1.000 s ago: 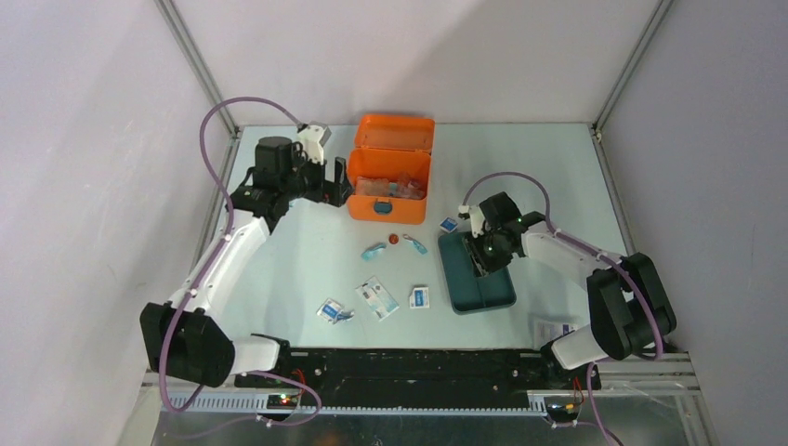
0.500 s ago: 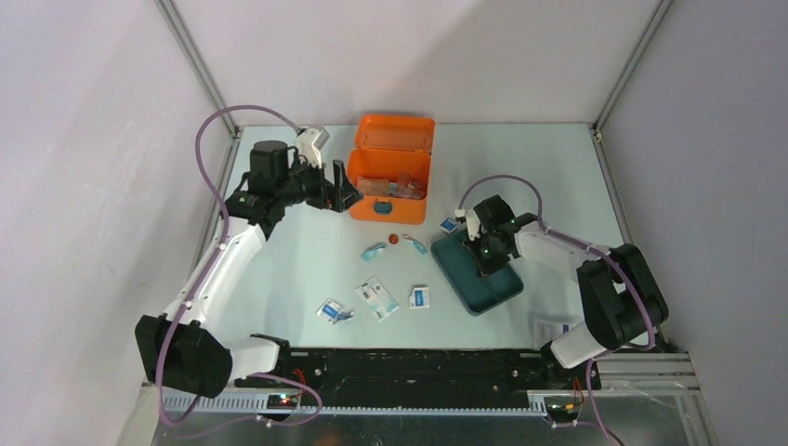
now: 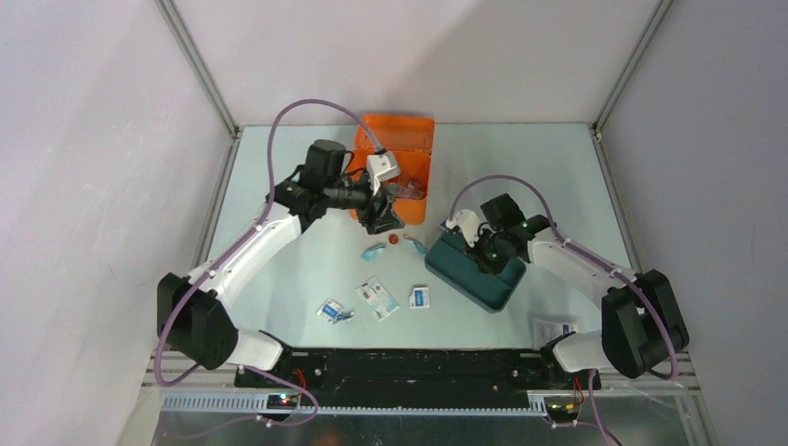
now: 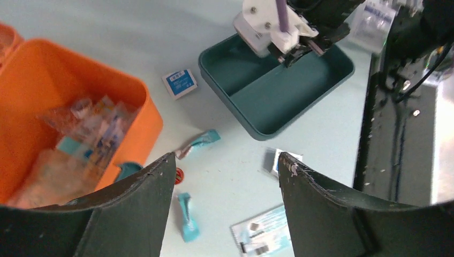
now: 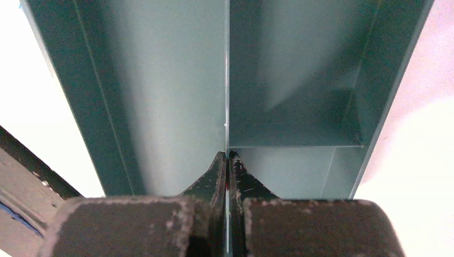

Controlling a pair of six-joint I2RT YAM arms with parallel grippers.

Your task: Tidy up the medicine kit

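A pale green table [image 3: 307, 269] is sitting between grey walls. The left gripper [image 4: 227, 160] is hovering with its jaws apart and holding nothing, just in front of the orange medicine kit [image 3: 395, 135], which is standing open at the far middle. The right gripper [image 5: 228, 155] is pinching the teal tray [image 5: 160, 80] by its divider [image 5: 227, 96].

The medicine kit [image 3: 398, 137] is bright orange, its latch [image 4: 128, 170] teal; the tray [image 3: 483, 286] is a darker teal. The counter [image 3: 307, 251] is pale mint. One sachet [image 3: 420, 297] is white with a blue square (a small one). My left pincer [image 4: 226, 161] and right pincer [image 5: 227, 158] are black, scuffed pale.
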